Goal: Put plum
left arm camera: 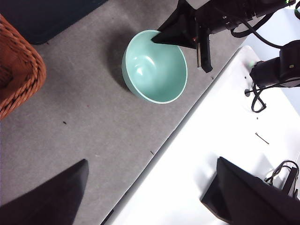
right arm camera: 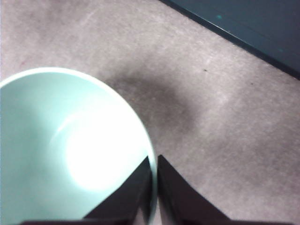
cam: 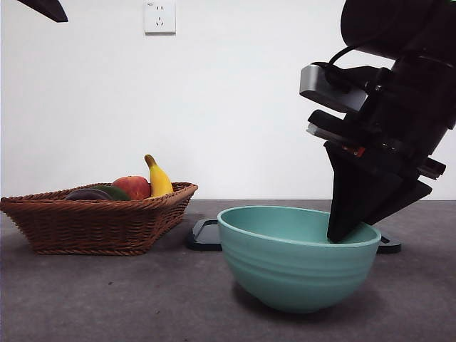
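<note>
**A:** Start at the bowl [cam: 299, 253], since it stands nearest. What is the right gripper [right arm camera: 154, 187] doing there?

**B:** Its jaws are pinched on the bowl's rim, one inside the wall and one outside. The bowl itself holds nothing.

**A:** And the plum?

**B:** Well away from the bowl, in the wicker basket [cam: 92, 221]. I take the dark rounded shape [cam: 88, 194] low behind the basket's rim to be the plum, though only its top shows and it is hard to tell from the green fruit [cam: 114, 192] touching it. The red fruit [cam: 132, 187] and the banana [cam: 157, 178] sit beyond, nearer the bowl's side.

**A:** What could go wrong?

**B:** A thin grip on a smooth rim may slip, so the bowl could tip or skid if it is dragged. A reach for the plum might also catch the green fruit instead.

**A:** The left gripper [left arm camera: 150, 197]?

**B:** High above, far from the bowl, jaws wide apart, holding nothing. A dark tray [cam: 206, 234] lies behind the bowl, mostly hidden.
</note>
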